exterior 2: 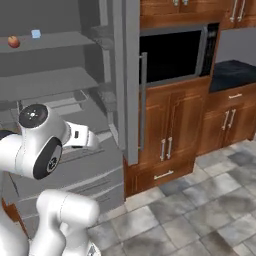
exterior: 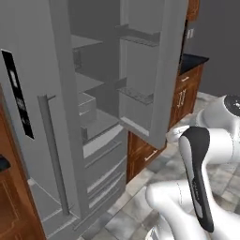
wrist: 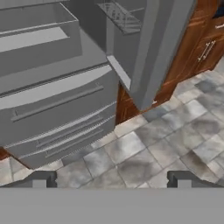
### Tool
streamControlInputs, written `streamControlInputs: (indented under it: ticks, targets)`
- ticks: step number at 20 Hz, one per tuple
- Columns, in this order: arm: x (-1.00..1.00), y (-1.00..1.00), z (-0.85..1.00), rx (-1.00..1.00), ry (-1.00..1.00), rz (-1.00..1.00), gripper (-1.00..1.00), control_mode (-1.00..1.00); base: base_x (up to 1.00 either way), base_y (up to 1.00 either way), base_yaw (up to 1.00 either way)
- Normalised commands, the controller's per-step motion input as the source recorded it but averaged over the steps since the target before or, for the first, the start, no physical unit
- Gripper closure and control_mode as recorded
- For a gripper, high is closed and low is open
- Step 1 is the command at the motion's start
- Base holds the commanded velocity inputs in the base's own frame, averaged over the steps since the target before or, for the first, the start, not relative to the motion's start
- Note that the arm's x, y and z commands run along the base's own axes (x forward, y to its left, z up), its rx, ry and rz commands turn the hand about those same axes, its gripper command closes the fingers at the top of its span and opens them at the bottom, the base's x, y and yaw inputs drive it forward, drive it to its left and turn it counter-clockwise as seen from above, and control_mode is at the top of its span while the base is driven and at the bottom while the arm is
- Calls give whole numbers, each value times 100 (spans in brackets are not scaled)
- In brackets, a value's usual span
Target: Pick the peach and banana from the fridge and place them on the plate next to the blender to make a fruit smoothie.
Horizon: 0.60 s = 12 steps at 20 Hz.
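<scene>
On an upper shelf of the fridge, far to the left in the right base view, the peach sits near the back, with a small pale-blue cube just beside it to the right. The left fridge door is shut; the right door swings out edge-on with its long bar handle facing the wooden cabinets. From the left base view, the left door carries a black panel, and the right door's inner racks hang bare. Grey drawers fill the lower fridge. The end effector points down at the tiled floor before the drawers, its fingertips set wide apart and holding nothing. A dark microwave sits above the cabinets, and a black countertop lies further right.
</scene>
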Motion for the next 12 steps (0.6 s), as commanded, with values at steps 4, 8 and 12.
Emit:
streamControlInputs:
  ticks: [4, 8, 12]
  targets:
    - [0, 0, 0, 0, 0, 0, -100, 100, 84, -27, 76]
    - [0, 0, 0, 0, 0, 0, -100, 100, 66, -20, 73]
    - [0, 0, 0, 0, 0, 0, -100, 100, 52, -2, 61]
